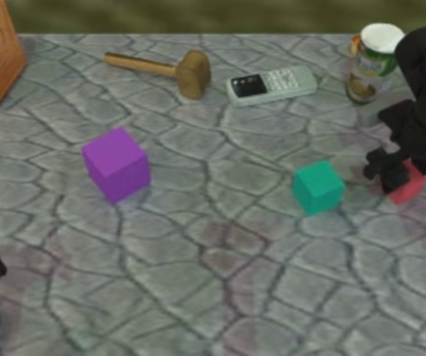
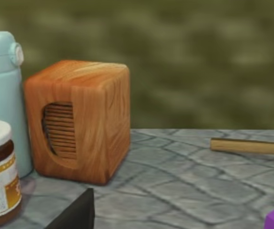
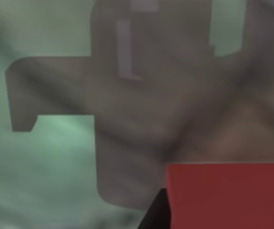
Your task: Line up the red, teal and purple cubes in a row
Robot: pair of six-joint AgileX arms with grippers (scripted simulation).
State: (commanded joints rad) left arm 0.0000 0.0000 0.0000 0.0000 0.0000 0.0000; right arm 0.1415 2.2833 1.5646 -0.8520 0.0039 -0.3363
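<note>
**Bkgd / setting**

Tabletop (image 1: 220, 297): grey stone-paving texture w/ dark crack lines, faint reddish patches near centre. Beyond far edge: blurred olive-green mottled backdrop (image 2: 198, 62), no walls, windows or furniture discernible. Light soft, even; shadows on the surface faint.

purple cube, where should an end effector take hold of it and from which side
Probably from straight above, closing on two opposite vertical faces of the purple cube. It sits flat, turned slightly against the table edges, with open table all round; the fingers should match that turn.

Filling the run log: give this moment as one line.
right pincer: at red cube, grip unclear | teal cube, purple cube: apart, unaligned | left arm: parked
</note>
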